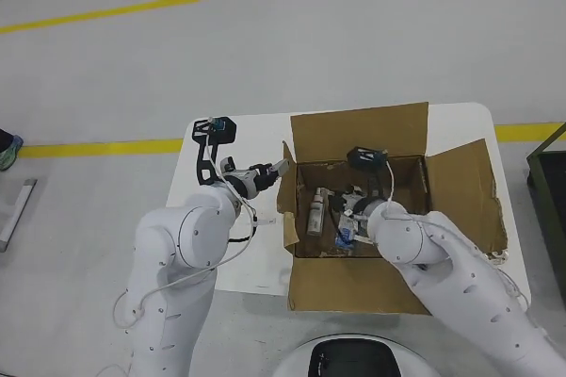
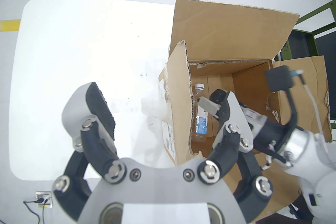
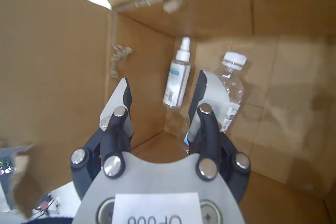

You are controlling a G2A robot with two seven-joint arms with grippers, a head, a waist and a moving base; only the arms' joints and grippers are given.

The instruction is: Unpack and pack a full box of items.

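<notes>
— The right tool [image 3: 164,82] is hanging low inside the cardboard box [image 1: 358,132], fingers spread, pinching nothing.

— What's it lining up on?

— I'm guessing the spray bottle [image 3: 177,78]. It's lying on the box floor near a side wall, and from the wrist it's sitting right between the two fingers. A clear plastic water bottle [image 3: 233,78] is lying just beside it, partly behind one finger.

— Tight spot.

— It is. The way to do this well, I'd say: come straight down, put the pads across the bottle's body rather than the thin nozzle, and keep the outer finger from catching the water bottle on the way. Close gently, since that plastic is looking slippery, then lift straight up before swinging out, so nothing is snagging on the torn flap [image 2: 181,83].

— And the other arm?

— The left tool [image 2: 161,93] is hovering over the white table [image 2: 65,51], just outside the box's wall. It's spread wide too, and empty. I'm reading that as a good spot for steadying the box if it starts sliding during the lift.
</notes>
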